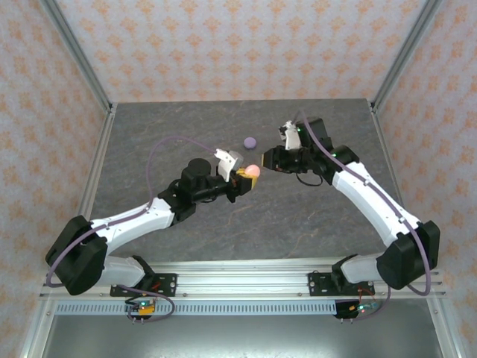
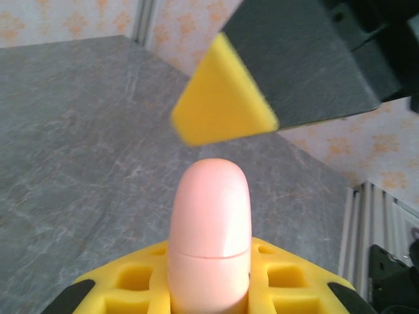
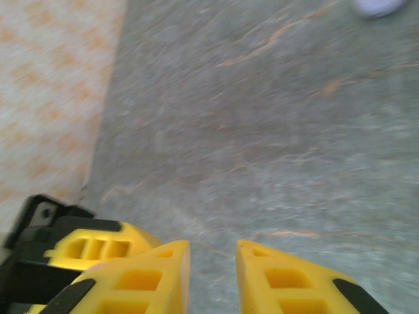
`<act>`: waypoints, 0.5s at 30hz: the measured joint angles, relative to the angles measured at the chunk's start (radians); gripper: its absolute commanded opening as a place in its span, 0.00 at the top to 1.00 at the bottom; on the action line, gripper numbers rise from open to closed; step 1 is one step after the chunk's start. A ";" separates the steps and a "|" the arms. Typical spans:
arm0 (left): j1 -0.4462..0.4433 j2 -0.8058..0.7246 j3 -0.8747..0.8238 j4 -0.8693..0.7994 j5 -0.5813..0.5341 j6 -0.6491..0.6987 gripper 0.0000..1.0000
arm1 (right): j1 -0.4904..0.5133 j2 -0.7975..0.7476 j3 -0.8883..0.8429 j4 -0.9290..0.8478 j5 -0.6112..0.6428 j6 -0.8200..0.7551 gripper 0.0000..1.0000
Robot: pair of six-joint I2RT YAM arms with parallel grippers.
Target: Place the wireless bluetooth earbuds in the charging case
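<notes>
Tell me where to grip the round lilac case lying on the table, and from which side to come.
Across its rim, on two opposite edges, probably straight down from above. The lilac case looks round and low and lies alone on the table, its edges free all round. The right hand is nearer; the left hand is shut on the pink case.

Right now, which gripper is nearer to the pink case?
Left. The left gripper is shut on the pink case, holding it above the table. The right gripper sits close beside the case, jaws slightly apart, not touching it.
</notes>
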 measured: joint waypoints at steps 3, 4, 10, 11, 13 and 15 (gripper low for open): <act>0.000 0.024 0.034 -0.063 -0.071 -0.029 0.88 | -0.019 -0.025 -0.001 -0.027 0.131 0.019 0.74; 0.001 0.037 0.047 -0.086 -0.096 -0.044 0.88 | -0.028 -0.033 -0.005 -0.032 0.167 0.026 0.74; 0.027 0.156 0.145 -0.244 -0.193 -0.178 0.86 | -0.061 -0.062 -0.050 -0.051 0.295 0.055 0.73; 0.034 0.181 0.167 -0.272 -0.198 -0.199 0.86 | -0.061 -0.063 -0.056 -0.054 0.305 0.058 0.73; 0.047 0.237 0.219 -0.327 -0.198 -0.232 0.87 | -0.061 -0.063 -0.067 -0.058 0.319 0.063 0.73; 0.056 0.297 0.270 -0.368 -0.189 -0.259 0.87 | -0.061 -0.063 -0.077 -0.058 0.327 0.064 0.72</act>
